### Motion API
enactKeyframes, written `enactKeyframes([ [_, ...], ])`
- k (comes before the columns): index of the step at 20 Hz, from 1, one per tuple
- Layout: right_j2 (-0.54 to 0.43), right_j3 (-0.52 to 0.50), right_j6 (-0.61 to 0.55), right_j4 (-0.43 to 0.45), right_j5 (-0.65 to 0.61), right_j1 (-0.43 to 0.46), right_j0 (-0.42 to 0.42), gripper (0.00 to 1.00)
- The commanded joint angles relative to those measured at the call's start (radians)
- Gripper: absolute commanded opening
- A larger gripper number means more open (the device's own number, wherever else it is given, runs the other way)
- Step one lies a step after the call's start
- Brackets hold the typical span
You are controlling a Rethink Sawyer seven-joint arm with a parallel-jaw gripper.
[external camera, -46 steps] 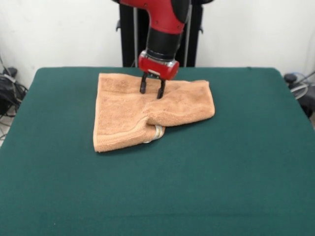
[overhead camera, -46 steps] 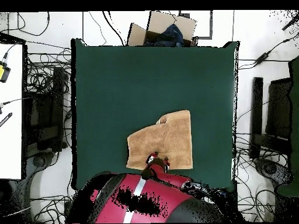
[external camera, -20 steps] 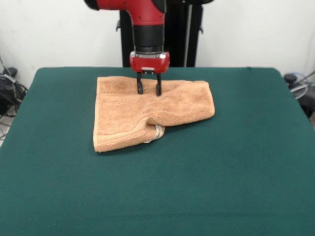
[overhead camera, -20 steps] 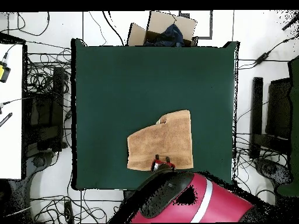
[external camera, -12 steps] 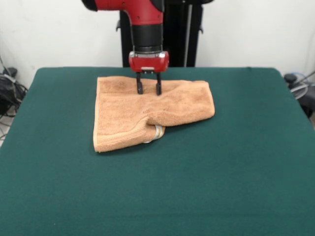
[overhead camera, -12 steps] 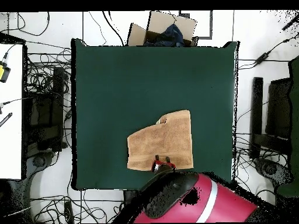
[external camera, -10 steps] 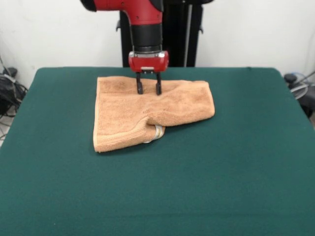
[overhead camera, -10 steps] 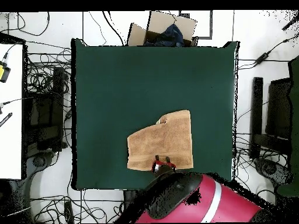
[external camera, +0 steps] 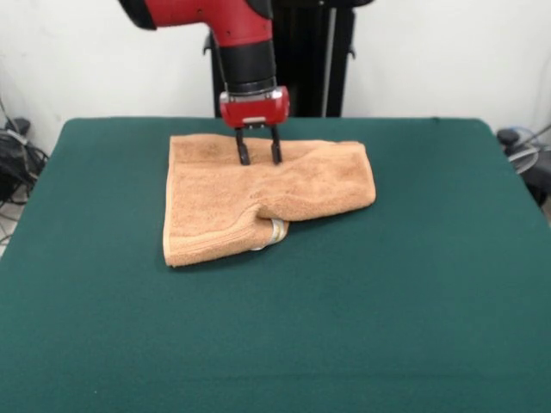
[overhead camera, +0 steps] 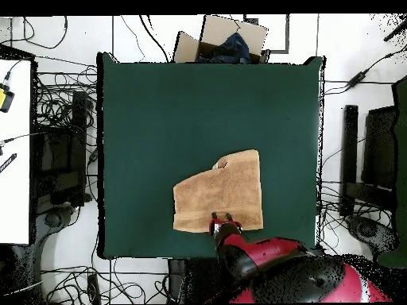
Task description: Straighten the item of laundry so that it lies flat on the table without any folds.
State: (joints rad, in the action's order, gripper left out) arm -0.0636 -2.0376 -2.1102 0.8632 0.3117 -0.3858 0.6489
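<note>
now, hand barely moved, still open over unmoved, folded towel (external camera: 258, 194)

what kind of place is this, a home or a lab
Most likely a robotics lab, not a home. A red robot arm works at a green felt table holding one towel, and cables and equipment cover the floor around it, along with an open cardboard box.

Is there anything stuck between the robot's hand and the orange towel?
No, nothing visible is in the way. The hand is open and sits right at the towel's back edge, with its two fingers over the cloth. Only the green table lies around the towel.
</note>
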Motion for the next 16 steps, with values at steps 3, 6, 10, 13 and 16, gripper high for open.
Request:
enactKeyframes([
  [3,-0.171,0.472,0.246,-0.143,-0.698,0.259,0.083,1.0],
  [6,-0.169,0.474,0.256,-0.182,-0.758,0.258,0.081,1.0],
  [10,-0.165,0.476,0.28,-0.186,-0.764,0.254,0.074,1.0],
  [13,-0.172,0.477,0.272,-0.165,-0.746,0.244,0.063,1.0],
  [16,-0.178,0.472,0.223,-0.151,-0.727,0.225,0.033,1.0],
])
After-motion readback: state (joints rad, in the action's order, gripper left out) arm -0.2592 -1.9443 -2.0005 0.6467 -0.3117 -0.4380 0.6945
